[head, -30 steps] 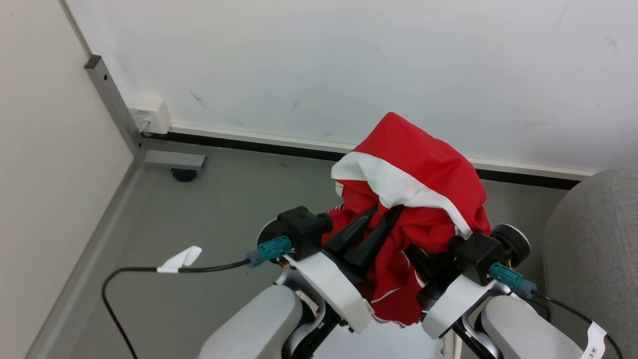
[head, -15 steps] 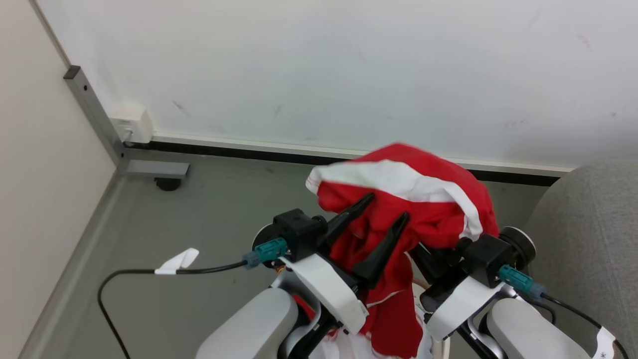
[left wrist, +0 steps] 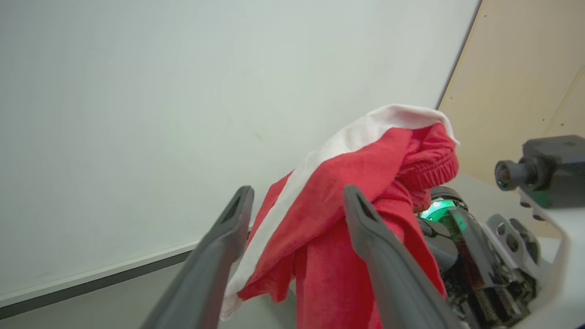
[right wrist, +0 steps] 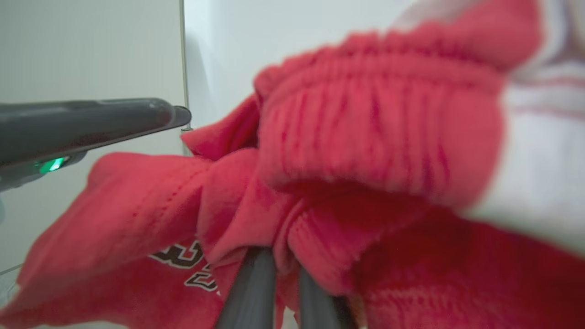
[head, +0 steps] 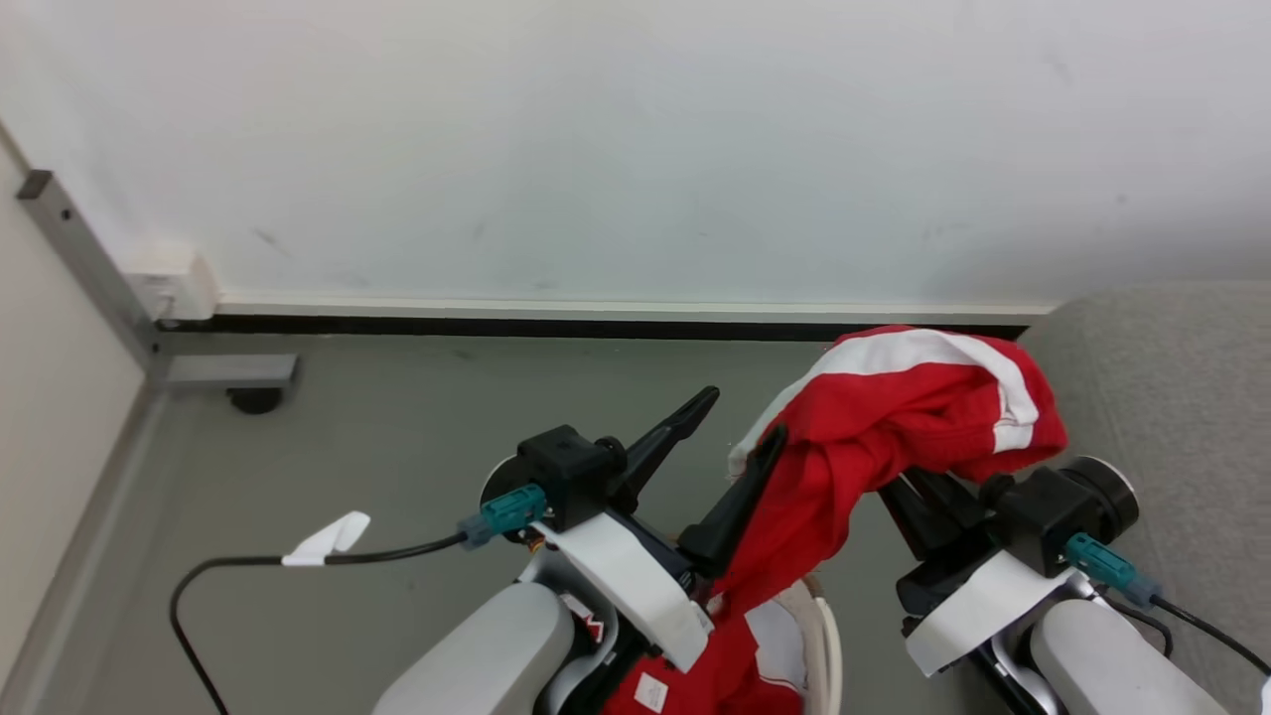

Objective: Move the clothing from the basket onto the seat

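The red clothing (head: 899, 417) with white bands hangs in the air, draped over my right gripper (head: 918, 492), which is shut on a fold of it (right wrist: 320, 151); its two fingers (right wrist: 256, 283) pinch the fabric. Black-and-white print shows on the cloth (right wrist: 183, 262). My left gripper (head: 733, 425) is open just left of the clothing, its right finger (left wrist: 361, 214) against the hanging fabric. More red clothing (head: 715, 675) lies below my arms by the pale rim of the basket (head: 824, 636). The grey seat (head: 1162, 377) is at the right.
A white wall with a dark skirting strip (head: 556, 325) runs across behind. A metal post with a wall socket (head: 169, 283) and a castor foot (head: 253, 399) stand at the left. A black cable (head: 248, 566) loops over the grey floor.
My left gripper has opened and let go of the clothing. The right gripper has carried the clothing rightwards, near the seat. The head camera has turned right.
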{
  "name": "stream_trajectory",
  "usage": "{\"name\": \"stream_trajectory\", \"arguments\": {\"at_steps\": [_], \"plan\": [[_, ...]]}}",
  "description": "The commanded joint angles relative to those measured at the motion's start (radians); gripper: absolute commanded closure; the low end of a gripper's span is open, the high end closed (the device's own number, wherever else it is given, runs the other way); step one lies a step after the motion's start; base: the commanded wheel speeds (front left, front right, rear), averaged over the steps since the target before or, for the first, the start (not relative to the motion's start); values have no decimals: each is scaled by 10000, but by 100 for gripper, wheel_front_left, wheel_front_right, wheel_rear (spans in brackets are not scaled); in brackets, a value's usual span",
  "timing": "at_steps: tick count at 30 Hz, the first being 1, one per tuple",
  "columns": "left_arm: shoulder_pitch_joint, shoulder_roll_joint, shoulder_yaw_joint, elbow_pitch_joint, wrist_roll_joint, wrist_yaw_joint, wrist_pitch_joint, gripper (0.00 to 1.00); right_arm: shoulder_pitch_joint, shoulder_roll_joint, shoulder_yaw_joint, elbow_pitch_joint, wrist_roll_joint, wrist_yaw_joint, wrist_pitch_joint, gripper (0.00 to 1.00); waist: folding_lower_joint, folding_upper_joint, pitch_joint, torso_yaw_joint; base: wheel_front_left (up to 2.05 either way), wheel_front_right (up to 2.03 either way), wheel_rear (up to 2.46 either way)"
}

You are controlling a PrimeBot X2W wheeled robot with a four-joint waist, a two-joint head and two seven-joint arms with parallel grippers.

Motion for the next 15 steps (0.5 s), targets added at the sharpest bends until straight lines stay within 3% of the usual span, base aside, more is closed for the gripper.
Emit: {"name": "stream_trajectory", "arguments": {"at_steps": [1, 15], "plan": [[124, 107, 21, -38, 170, 67, -89, 0, 192, -110, -160, -91, -131, -22, -2, 100, 0, -1, 40, -425, 0, 0, 0], [127, 220, -122, 116, 311, 131, -211, 0, 859, -508, -1212, -582, -463, -22, -1, 100, 0, -1, 436, -2560, 0, 0, 0]]}}
